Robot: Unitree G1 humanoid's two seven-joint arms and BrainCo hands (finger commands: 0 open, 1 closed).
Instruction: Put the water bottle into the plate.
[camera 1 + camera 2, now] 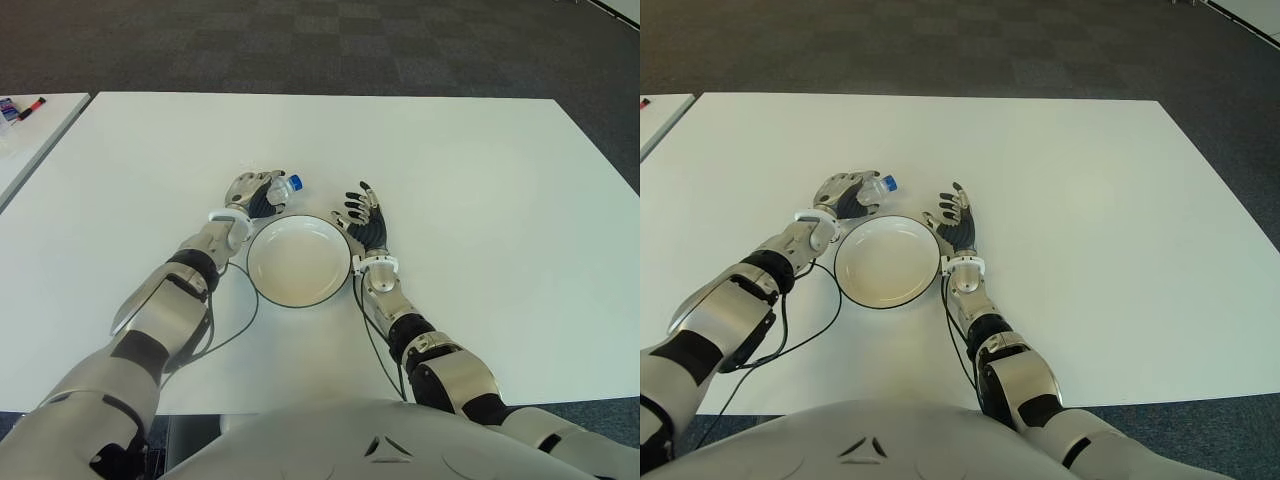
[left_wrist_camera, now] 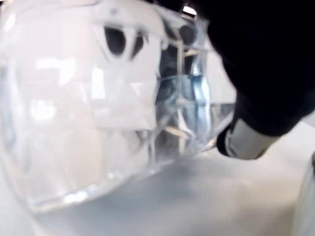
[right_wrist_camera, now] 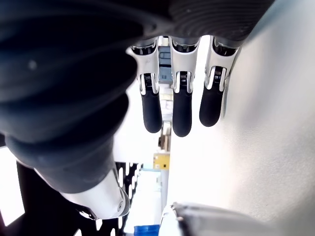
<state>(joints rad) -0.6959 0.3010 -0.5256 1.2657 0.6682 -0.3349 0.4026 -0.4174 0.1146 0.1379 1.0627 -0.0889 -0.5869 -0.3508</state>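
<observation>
Clear plastic water bottle [image 1: 281,187] with a blue cap sat gripped in the left hand's [image 1: 250,196] curled fingers, just beyond the round white plate [image 1: 299,260] on the white counter [image 1: 480,180]. Right hand [image 1: 364,222] showed beside the plate's right rim, fingers [image 3: 181,105] extended, empty.

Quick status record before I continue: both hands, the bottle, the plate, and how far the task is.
left hand: left hand just beyond the plate's far-left rim, fingers curled around the water bottle
water bottle: water bottle clear, blue cap pointing toward the right hand, lying low over the table, not in the plate
plate: plate white, dark rim, empty, on the table between the two hands
right hand: right hand beside the plate's right rim, fingers spread, holding nothing
task state: bottle grasped, not yet placed in the plate
</observation>
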